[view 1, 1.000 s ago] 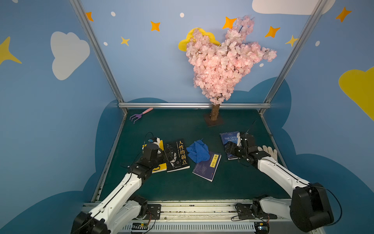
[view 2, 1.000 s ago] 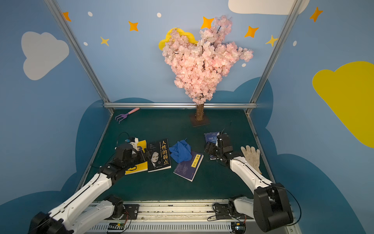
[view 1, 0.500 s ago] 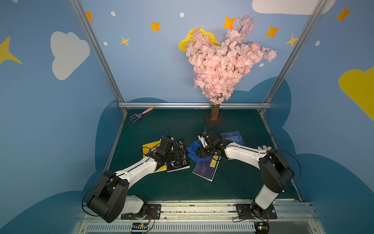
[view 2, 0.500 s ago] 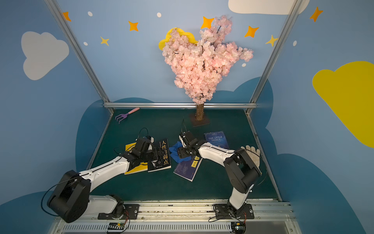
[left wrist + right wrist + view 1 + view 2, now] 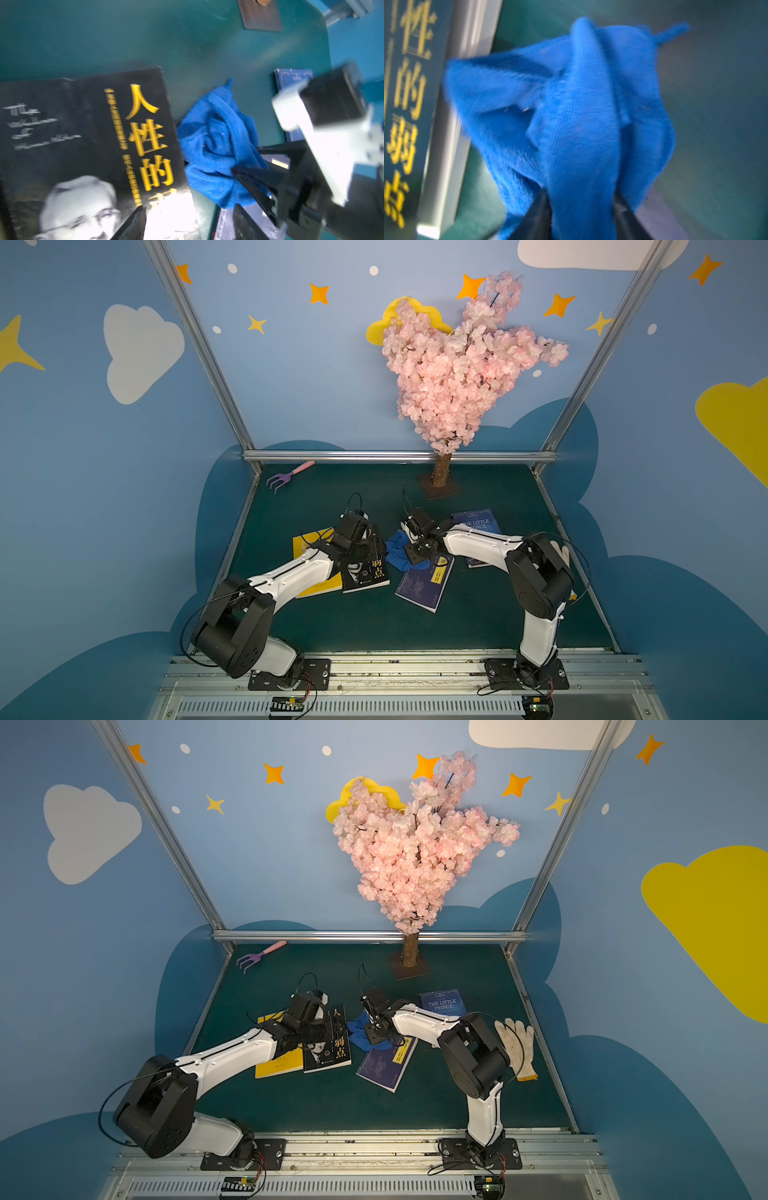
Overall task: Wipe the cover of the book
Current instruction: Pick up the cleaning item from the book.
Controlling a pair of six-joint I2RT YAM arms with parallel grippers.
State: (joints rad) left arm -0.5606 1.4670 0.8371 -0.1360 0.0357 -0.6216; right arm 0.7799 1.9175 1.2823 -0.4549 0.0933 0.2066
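The book [image 5: 368,572] is black with yellow Chinese characters and a grey portrait, lying flat left of centre in both top views [image 5: 328,1052]. A crumpled blue cloth [image 5: 395,549] rests just right of it, partly on a purple book [image 5: 419,585]. My right gripper [image 5: 581,199] is shut on a fold of the cloth [image 5: 581,114], low over the table [image 5: 376,1031]. My left gripper [image 5: 189,207] hangs open over the black book's [image 5: 83,135] right edge, nothing between its fingers [image 5: 361,539]. The left wrist view also shows the cloth [image 5: 216,145] in the right gripper [image 5: 245,160].
A yellow book [image 5: 307,539] lies under my left arm and a blue "The Little Prince" book [image 5: 476,520] behind my right arm. A white glove [image 5: 517,1048] lies at the right edge. A purple rake [image 5: 289,477] and the pink tree's trunk [image 5: 440,472] stand at the back.
Both arms swung inward from the outer books. My right gripper came to the cloth and closed on it. My left gripper moved over the black book and narrowed somewhat.
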